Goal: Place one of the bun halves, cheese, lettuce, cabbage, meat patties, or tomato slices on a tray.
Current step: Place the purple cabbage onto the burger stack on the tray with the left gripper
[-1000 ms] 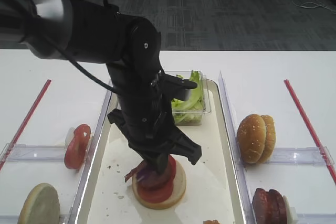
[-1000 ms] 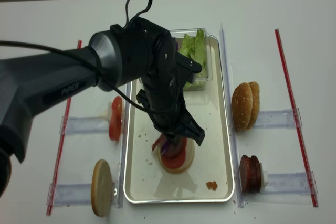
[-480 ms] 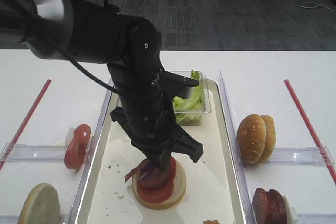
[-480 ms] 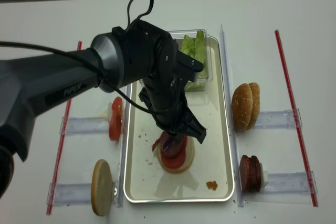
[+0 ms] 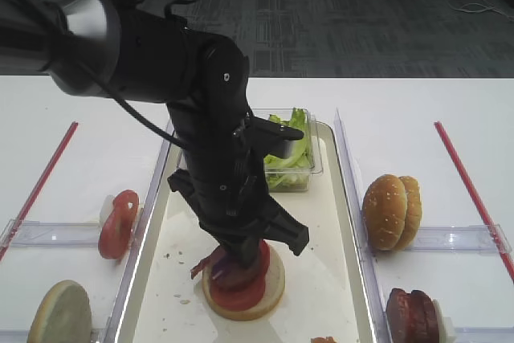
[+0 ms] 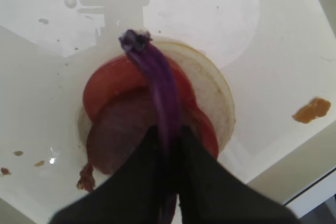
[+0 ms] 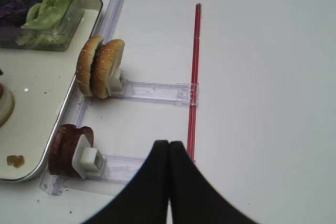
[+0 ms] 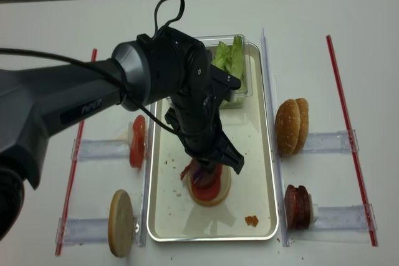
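White bench [image 5: 418, 110], tray [image 5: 341, 279] at centre w/ half-built burger.
Left hand [image 6: 169, 142] pinched shut on cabbage [image 6: 157, 74] strand over tomato slices [image 6: 113, 80]; right hand [image 7: 168, 153] closed, empty.

two overheads, wrist cams, shared tray [image 8: 268, 172]
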Controlling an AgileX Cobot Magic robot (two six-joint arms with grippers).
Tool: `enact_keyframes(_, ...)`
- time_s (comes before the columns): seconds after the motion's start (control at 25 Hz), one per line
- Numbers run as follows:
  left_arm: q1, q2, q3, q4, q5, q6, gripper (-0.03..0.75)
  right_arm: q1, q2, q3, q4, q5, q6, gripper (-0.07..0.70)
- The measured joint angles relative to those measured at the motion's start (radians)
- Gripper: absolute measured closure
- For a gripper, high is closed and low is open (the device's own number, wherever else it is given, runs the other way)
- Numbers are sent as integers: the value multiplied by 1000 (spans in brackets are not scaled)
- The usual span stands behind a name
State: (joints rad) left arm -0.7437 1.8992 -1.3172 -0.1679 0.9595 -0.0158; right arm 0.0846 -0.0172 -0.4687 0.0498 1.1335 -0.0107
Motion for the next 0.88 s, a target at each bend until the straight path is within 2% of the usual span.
enact_keyframes(0.32, 0, 0, 0, 0, 6, 0, 657, 0, 0, 0, 0, 0, 0, 617)
enact_keyframes(0.88, 0, 0, 0, 6, 9, -2, 333, 0, 0, 0, 0, 0, 2, 618)
